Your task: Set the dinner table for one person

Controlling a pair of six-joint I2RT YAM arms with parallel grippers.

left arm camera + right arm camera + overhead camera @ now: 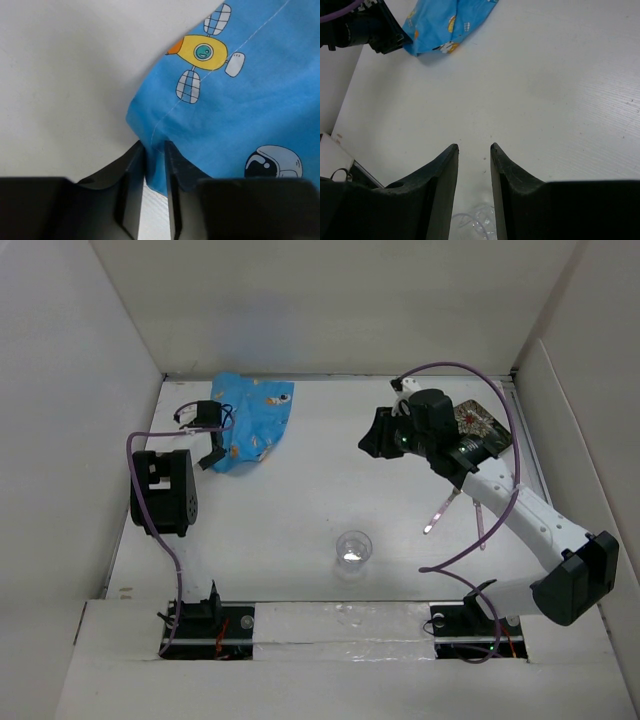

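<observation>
At the near edge, the two arm bases sit on either side of a white strip, and the white bench (300,490) spreads out from there, boxed in by a left wall (70,440), a right wall (590,420) and a back wall (340,300). A clear cup (352,548) stands alone just beyond the strip, near the middle, with bare bench all around it. To its right, two thin pink utensils (441,512) lie partly under the right arm, which slants over that side with a purple cable (450,560) looping beside it; their type is too small to tell. The middle of the bench is open from the cup to the back wall. The right hand (474,146) hangs raised over the far centre-right, its fingers slightly parted with nothing between them. Behind it, a dark patterned plate (483,425) lies close to the right wall, partly hidden by the wrist. On the far left, the left hand (155,150) is closing on the edge of a blue cartoon-print cloth (255,418), which lies rumpled against the back edge, close to the left wall.
</observation>
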